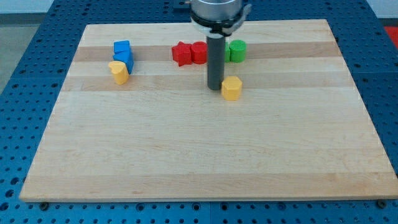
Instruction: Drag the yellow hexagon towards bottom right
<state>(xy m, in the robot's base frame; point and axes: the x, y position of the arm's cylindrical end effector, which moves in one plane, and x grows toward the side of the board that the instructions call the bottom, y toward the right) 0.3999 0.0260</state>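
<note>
Camera view: you are looking down at a slant on the whole work area, with the rod coming in from the view's top.
Blue perforated base: it is showing around all sides of the board, dotted with rows of holes.
Pale wooden board: it is lying flat and taking up most of the view; every block is sitting in its upper half.
Dark straight rod: it is hanging upright from a grey round mount at the view's top centre.
My tip: it is resting at the board surface just to the view's left of the yellow hexagon, touching it or nearly so; you cannot tell which. The tool is a plain rod, so nothing is being clamped.
Red blocks: two are sitting side by side, touching, just left of the rod; the left one is a star, the right one is round.
Blue block: it is sitting at the upper left, its shape unclear.
Green round block: it is sitting just right of the rod, in full view.
Yellow hexagon block: you are seeing it right of centre, below the green block.
Second yellow block: it is touching the blue block's lower edge.
</note>
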